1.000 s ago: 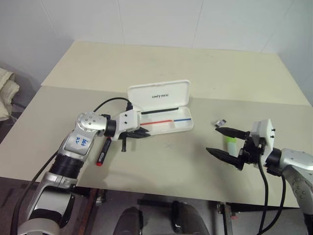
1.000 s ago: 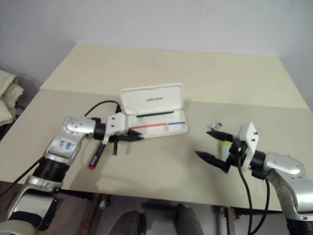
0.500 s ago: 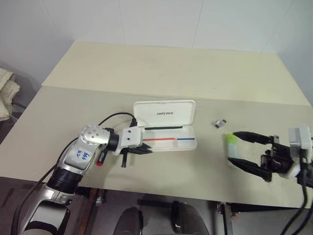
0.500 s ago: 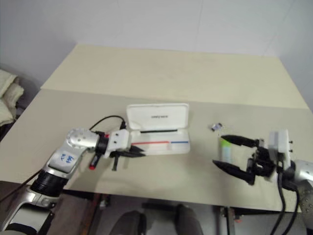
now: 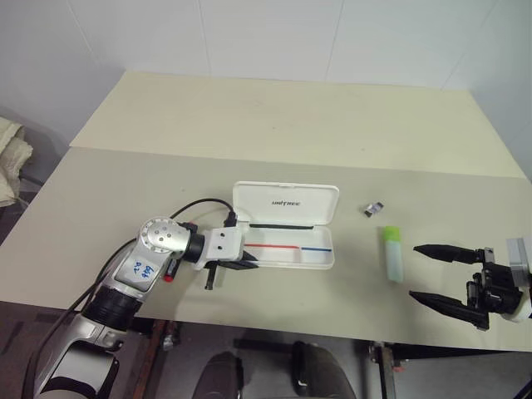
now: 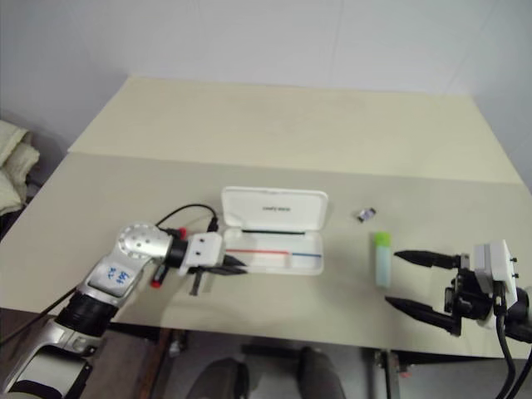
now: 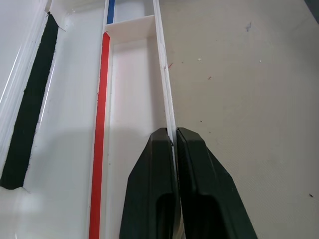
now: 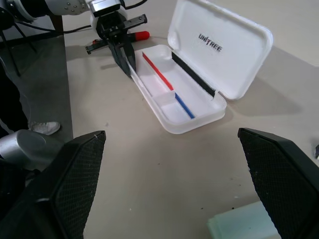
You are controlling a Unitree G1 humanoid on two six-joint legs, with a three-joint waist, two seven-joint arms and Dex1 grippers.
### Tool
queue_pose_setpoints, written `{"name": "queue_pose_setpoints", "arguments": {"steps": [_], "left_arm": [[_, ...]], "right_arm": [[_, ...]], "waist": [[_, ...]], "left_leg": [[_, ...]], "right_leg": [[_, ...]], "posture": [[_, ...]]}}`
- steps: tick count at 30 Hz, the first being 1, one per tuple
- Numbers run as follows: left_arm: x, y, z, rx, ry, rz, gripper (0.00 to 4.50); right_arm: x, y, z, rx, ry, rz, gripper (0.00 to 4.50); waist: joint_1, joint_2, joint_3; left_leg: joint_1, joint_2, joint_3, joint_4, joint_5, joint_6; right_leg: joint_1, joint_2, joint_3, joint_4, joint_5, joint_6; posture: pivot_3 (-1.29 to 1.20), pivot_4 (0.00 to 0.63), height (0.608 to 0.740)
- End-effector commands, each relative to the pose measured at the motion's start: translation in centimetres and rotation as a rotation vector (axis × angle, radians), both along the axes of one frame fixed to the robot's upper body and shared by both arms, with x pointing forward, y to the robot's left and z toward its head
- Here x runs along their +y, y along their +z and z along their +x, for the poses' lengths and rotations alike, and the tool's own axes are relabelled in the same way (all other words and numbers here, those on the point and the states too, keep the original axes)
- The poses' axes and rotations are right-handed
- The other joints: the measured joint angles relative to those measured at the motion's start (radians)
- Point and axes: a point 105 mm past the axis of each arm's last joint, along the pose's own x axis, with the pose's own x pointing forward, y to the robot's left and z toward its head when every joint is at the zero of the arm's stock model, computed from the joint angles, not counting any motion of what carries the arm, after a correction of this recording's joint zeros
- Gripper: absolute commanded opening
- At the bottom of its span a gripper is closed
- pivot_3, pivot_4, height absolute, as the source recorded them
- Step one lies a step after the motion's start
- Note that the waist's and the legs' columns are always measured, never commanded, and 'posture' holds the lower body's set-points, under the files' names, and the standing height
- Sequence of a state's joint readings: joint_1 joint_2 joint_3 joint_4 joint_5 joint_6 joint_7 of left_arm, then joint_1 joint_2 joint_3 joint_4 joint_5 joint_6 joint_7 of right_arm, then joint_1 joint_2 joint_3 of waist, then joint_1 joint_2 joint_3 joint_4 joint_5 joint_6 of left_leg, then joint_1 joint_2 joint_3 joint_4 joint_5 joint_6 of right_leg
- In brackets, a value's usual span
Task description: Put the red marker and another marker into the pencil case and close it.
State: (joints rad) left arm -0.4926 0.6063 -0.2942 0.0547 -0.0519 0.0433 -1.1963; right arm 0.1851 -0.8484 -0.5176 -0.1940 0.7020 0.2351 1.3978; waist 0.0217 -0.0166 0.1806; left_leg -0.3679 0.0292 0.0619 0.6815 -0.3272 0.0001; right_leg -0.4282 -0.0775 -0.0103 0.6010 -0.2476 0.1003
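An open pencil case [image 5: 287, 237] lay on the table [image 5: 249, 125]; the left claw [image 7: 172, 144] pinched its front wall; the right claw [image 5: 428, 273] stood spread wide beside a green marker [image 5: 393, 252]; the red marker [image 8: 137, 36] lay behind the left claw.

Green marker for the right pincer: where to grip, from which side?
Mid-barrel of the green marker, from above, fingers across its width. It lies flat and free on the table, lengthwise away from the robot; the open right pincer sits beside it.
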Motion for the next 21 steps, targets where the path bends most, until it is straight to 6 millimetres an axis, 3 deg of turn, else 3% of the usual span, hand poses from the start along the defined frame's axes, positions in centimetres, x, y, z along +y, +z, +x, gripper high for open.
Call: {"name": "queue_pose_setpoints", "arguments": {"steps": [1, 10, 21], "left_arm": [[-0.5, 0.6, 0.0, -0.030, -0.026, -0.010, 1.49], [-0.9, 1.4, -0.8, -0.044, -0.037, -0.035, 4.47], [-1.6, 2.3, -3.0, -0.057, -0.039, -0.059, 4.47]], "right_arm": [[0.5, 0.9, 0.3, -0.047, 0.009, -0.012, 4.50], [1.2, 1.2, 0.9, -0.067, 0.019, -0.005, 4.50], [2.5, 1.8, 1.6, -0.090, 0.079, 0.003, 4.50]], "waist": [[0.000, 0.000, 0.000], [0.000, 0.000, 0.000], [-0.001, 0.000, 0.000]], "left_leg": [[0.000, 0.000, 0.000, 0.000, 0.000, 0.000], [0.000, 0.000, 0.000, 0.000, 0.000, 0.000], [0.000, 0.001, 0.000, 0.000, 0.000, 0.000]], "right_leg": [[0.000, 0.000, 0.000, 0.000, 0.000, 0.000], [0.000, 0.000, 0.000, 0.000, 0.000, 0.000], [0.000, 0.000, 0.001, 0.001, 0.000, 0.000]], "posture": [[0.00, 0.150, 0.740], [0.00, 0.150, 0.740], [0.00, 0.150, 0.740]]}}
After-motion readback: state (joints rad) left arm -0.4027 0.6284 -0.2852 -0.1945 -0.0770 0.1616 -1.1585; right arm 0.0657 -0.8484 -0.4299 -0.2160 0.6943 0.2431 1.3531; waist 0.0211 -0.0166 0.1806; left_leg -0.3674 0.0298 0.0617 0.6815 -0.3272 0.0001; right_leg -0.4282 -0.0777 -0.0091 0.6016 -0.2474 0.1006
